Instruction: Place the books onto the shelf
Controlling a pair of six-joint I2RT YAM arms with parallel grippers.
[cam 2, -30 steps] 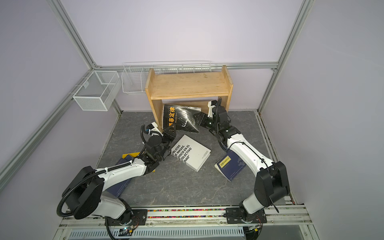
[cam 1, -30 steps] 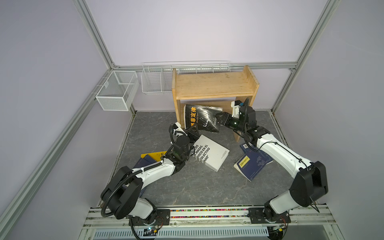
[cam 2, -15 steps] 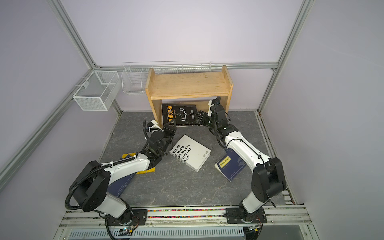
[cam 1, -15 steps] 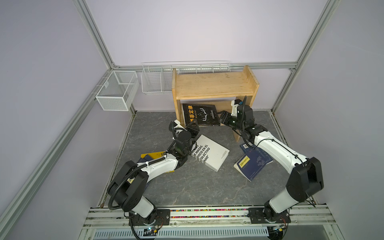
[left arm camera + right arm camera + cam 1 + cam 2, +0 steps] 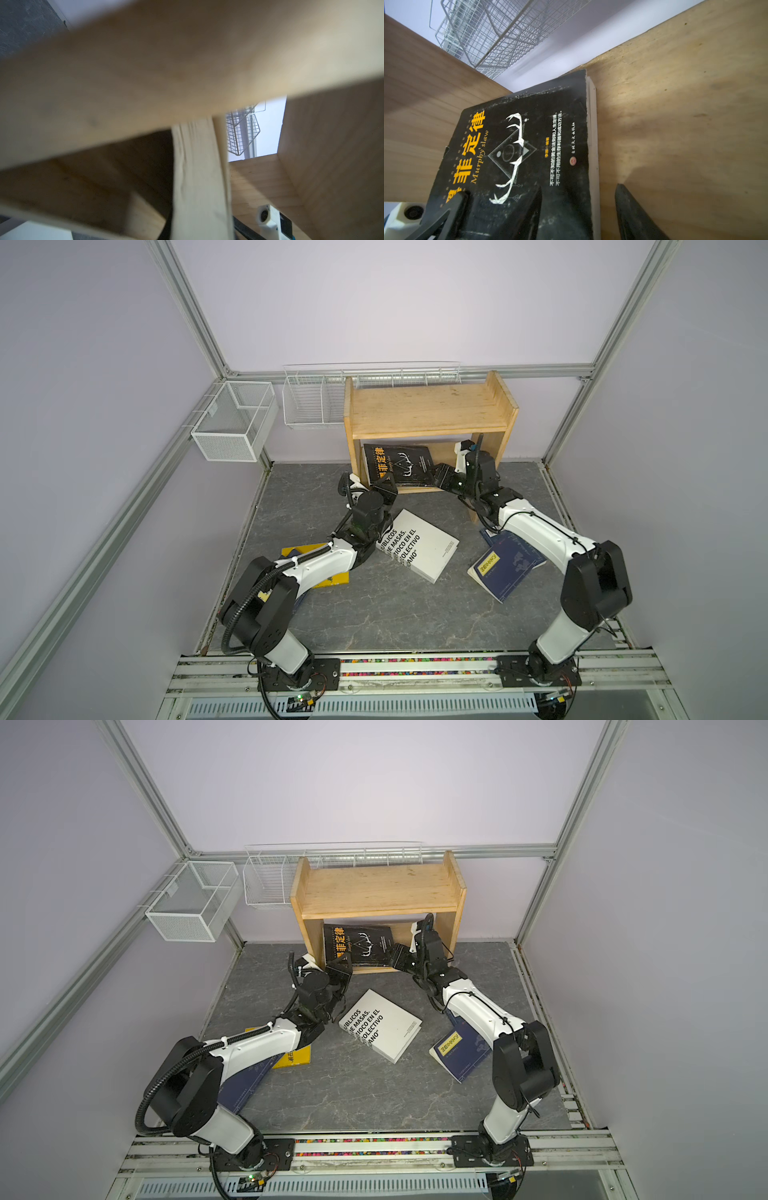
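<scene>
The black book point(image 5: 405, 464) point(image 5: 365, 942) point(image 5: 529, 135) with orange characters lies inside the lower tier of the pine shelf point(image 5: 428, 410) point(image 5: 374, 888). My right gripper point(image 5: 438, 479) point(image 5: 579, 187) is open and straddles its right edge, one finger over the cover and one on the board. My left gripper point(image 5: 388, 483) point(image 5: 343, 965) is open, fingertips point(image 5: 454, 205) on the book's near left corner. On the floor lie a white book point(image 5: 417, 545), a yellow book point(image 5: 332, 578) under the left arm, and navy books point(image 5: 507, 568).
Two white wire baskets point(image 5: 235, 420) point(image 5: 316, 402) hang on the back left frame. Blurred shelf wood point(image 5: 187, 62) fills the left wrist view, where the right wrist camera point(image 5: 268, 218) shows. Another navy book point(image 5: 241, 1081) lies under the left arm.
A second ago the right gripper held the black book tilted in front of the shelf; now it lies in the lower tier. The left gripper has risen to the book's front corner.
</scene>
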